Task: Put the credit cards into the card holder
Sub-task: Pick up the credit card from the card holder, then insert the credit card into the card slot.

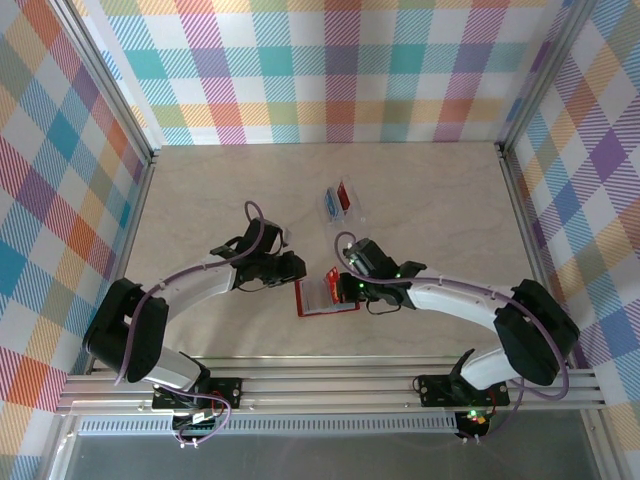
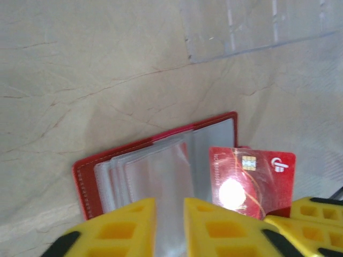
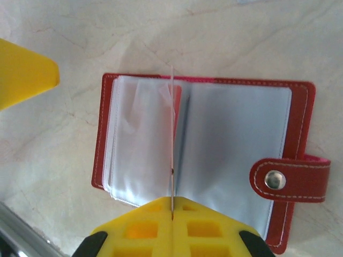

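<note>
**Yellow fingertips pinch a thin red plastic credit card [image 2: 252, 179] over the open red leather-like card holder [image 3: 236, 144]**

Closest to us in the right wrist view, the right gripper [image 3: 172, 214] presses its 2 yellow fingers together on the credit card. From there the card shows edge-on, a thin pale line above the holder's middle fold. The left wrist view gives us its face instead: red, with a gold chip, tilted, over the flat page beside the fanned sleeves.

The card holder lies open on the pale marbled table [image 1: 430, 210] between the 2 grippers. Its snap tab [image 3: 289, 179] reaches over the right-hand page as the right wrist camera sees it.

The left gripper [image 2: 170, 214] hovers over the bundle of clear ribbed sleeves, its 2 fingers apart with a narrow gap. We cannot tell whether they touch a sleeve.

Farther back on the table, well apart from the holder, sits a clear plastic case [image 1: 340, 200] holding 1 blue card [image 1: 330, 206] and 1 other red card [image 1: 347, 194].
</note>
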Robot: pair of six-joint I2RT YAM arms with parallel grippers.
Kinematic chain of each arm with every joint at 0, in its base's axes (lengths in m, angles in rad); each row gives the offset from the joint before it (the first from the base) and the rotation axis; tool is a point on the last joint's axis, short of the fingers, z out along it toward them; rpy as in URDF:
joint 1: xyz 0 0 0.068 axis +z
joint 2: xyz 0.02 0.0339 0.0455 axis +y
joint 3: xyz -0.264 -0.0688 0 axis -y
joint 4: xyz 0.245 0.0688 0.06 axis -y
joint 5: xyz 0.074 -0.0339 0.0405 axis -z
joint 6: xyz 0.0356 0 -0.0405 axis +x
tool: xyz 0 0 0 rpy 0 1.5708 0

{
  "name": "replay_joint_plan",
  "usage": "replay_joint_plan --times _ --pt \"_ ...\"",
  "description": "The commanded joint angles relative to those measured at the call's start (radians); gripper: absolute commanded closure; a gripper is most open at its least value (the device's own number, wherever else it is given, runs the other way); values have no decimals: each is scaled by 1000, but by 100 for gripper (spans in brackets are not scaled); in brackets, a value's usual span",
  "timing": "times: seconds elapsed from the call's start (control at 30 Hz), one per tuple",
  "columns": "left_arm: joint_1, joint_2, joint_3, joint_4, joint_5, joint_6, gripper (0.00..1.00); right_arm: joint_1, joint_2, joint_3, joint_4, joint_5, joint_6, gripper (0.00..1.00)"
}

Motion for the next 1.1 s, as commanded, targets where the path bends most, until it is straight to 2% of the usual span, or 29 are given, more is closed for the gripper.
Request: replay_joint_plan --times 0.0,0.1,0.47,0.77,1.07 --pt "-10 15 -9 -55 -10 16 87 -51 -21 -74 151 -166 1 100" --pt "-10 28 -18 -55 2 27 91 -79 -21 -122 241 -256 20 100" --pt "-10 143 -49 -38 -1 58 94 -171 25 -196 384 -442 76 100" --pt "-10 184 -66 -45 -34 63 96 -191 11 -208 331 -389 59 100" --pt "-10 195 -69 -38 -32 66 96 -192 43 -218 353 -414 59 100"
